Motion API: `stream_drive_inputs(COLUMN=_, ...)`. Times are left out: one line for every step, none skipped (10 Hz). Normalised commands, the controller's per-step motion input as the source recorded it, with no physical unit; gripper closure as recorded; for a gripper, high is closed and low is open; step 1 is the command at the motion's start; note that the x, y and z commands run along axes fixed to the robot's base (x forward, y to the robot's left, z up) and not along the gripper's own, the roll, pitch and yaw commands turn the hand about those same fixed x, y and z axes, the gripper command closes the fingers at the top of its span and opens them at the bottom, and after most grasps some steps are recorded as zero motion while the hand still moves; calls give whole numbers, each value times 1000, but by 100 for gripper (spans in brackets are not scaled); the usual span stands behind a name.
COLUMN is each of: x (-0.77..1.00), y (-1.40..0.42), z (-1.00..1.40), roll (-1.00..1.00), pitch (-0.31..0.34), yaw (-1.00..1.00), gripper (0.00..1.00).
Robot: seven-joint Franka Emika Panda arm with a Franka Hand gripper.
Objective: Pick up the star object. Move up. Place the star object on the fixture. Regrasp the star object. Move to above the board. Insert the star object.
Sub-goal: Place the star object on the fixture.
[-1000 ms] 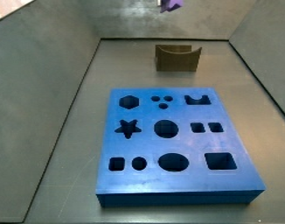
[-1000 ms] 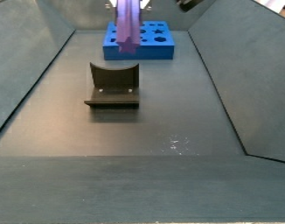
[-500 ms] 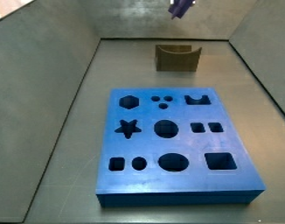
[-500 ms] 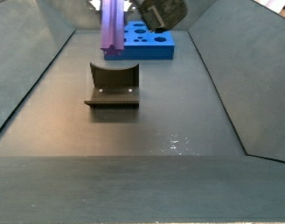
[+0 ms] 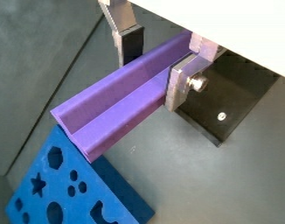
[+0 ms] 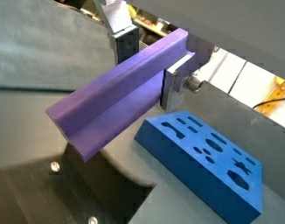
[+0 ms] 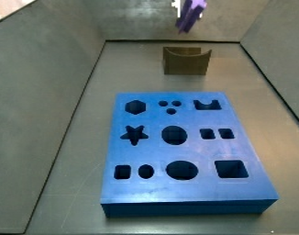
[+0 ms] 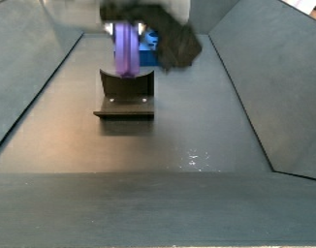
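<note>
My gripper (image 5: 156, 61) is shut on the star object (image 5: 115, 103), a long light-purple ridged prism held crosswise between the silver fingers (image 5: 181, 80); both wrist views show the grip (image 6: 152, 61). In a side view the star object (image 8: 127, 48) hangs upright under the blurred dark gripper, its lower end just over the notch of the fixture (image 8: 124, 97); I cannot tell whether they touch. In a side view the star object (image 7: 190, 14) is above the olive-brown fixture (image 7: 185, 61). The blue board (image 7: 182, 151) with dark cutouts lies on the floor apart from the fixture.
Sloping grey walls (image 7: 48, 110) close in the floor on both sides. The board also shows in both wrist views (image 6: 209, 162), (image 5: 63, 188), and behind the gripper in a side view (image 8: 150, 41). The fixture's dark base plate (image 5: 232, 96) lies under the gripper.
The gripper has come down with the star object toward the fixture. The prism's lower end now sits near the notch, and the gripper fills more of the side view.
</note>
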Motion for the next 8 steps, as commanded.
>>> stream_drive_inputs(x=163, y=138, z=-1000, roll=-724, pitch=178, yaw=-202, gripper=100)
stream_drive_inputs(x=164, y=141, z=-1000, roll=-509, pitch=114, yaw=-221, gripper=100)
stream_drive_inputs(x=173, y=142, z=-1000, roll=-340, pitch=72, yaw=-224, gripper=100)
stream_drive_inputs(x=190, y=136, z=-1000, roll=-199, pitch=24, yaw=-211, gripper=100)
stream_drive_inputs(x=164, y=117, z=-821, roll=-169, pitch=-13, yaw=-190, gripper=100)
stream_drive_inputs(x=125, y=88, z=-546, roll=-165, pitch=-50, yaw=-156, gripper=100)
stream_drive_inputs(x=105, y=81, z=-443, roll=-150, pitch=-61, yaw=-138, gripper=100)
stream_drive_inputs(x=72, y=69, z=-367, roll=-126, pitch=-75, yaw=-103, gripper=100)
